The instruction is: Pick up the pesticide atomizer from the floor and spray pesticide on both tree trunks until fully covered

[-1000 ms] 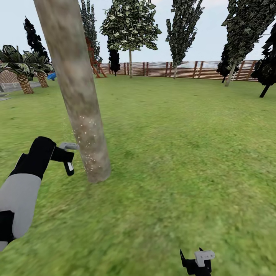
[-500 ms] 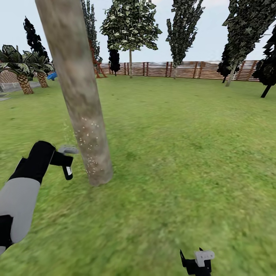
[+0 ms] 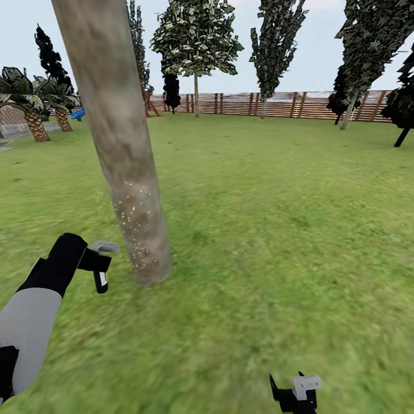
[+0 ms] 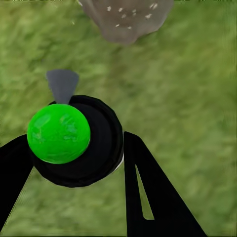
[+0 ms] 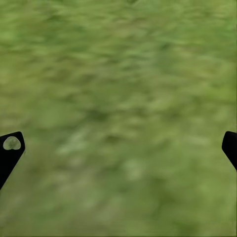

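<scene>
The left end effector, clamped on the pesticide atomizer, has the speckled tree trunk just beside at three o'clock, nozzle facing it, trunk's long axis near-upright.

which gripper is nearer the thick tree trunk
Left. The left gripper holds the pesticide atomizer right beside the tree trunk; the right gripper hangs far off over lawn.

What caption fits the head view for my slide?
Left gripper holds the pesticide atomizer beside a speckled tree trunk on the lawn.
</scene>
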Robot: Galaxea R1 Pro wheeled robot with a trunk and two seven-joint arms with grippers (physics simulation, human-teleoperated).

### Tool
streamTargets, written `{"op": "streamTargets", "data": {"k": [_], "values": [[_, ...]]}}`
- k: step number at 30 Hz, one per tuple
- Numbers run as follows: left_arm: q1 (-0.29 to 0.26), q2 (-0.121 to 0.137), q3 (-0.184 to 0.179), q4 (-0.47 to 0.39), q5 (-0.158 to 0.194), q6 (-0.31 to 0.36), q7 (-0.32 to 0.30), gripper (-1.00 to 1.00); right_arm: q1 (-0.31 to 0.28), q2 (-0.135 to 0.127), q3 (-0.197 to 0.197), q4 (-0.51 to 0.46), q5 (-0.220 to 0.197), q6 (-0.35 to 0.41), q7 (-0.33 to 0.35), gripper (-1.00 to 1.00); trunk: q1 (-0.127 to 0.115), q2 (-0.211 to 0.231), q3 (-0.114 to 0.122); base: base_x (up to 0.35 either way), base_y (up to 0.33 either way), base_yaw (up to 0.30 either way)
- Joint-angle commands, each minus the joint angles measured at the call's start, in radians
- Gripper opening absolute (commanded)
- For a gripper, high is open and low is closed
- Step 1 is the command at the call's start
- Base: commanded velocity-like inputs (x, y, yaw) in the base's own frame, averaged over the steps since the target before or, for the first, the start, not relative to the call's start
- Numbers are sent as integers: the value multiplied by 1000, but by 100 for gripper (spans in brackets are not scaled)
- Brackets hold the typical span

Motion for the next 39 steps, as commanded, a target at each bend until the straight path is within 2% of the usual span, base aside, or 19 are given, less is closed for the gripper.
{"op": "streamTargets", "data": {"k": [1, 6, 9, 12, 18, 19, 20, 22, 24, 29, 39], "values": [[3, -1, 0, 0, 0, -1, 0, -100, 0, 0, 0, 0, 0, 0, 0, 100, 0, 0, 0, 326, 98, 0], [28, -4, -1, 0, 0, -7, 2, -100, 0, 0, 0, 0, 0, 0, 0, 100, 0, 0, 0, 170, 52, 0], [97, -4, 3, 0, 0, -13, 2, -100, 0, -1, 0, 0, 0, -1, 0, 100, 0, 0, 0, 11, 3, 0], [128, -1, 6, -1, 1, -14, 3, -100, 0, -1, 0, 0, 0, -1, -1, 100, 0, 0, 0, 1, 0, 0], [148, 0, 9, 2, 2, -21, 21, -100, 0, -1, 0, 0, -1, -2, 0, 100, 0, 0, 0, 0, 0, 0], [182, -1, 48, 2, 6, -49, 49, -100, 0, -1, 0, 0, -1, -3, 0, 100, 0, 0, 0, 0, 0, 0], [203, -5, 93, 6, 8, -111, 63, -100, 0, 0, 0, 0, -1, -3, 0, 100, 0, 0, 0, 0, 0, 0], [221, -9, 141, 11, 10, -175, 69, -100, 0, 0, 0, 0, -1, -3, 0, 100, 0, 0, 0, 0, -72, 0], [241, -25, 178, 13, 11, -222, 73, -100, 0, 1, 0, 0, 0, -3, 0, 100, 0, 0, 0, 0, -211, 0], [248, -50, 187, 13, 10, -236, 74, -100, 0, 4, 0, 0, 0, -3, 0, 100, 0, 0, 0, 0, -262, 5], [250, -53, 189, 14, 9, -235, 74, -100, 0, 5, 0, 0, 0, -3, 0, 100, 0, 0, 0, 0, -272, 131]]}}
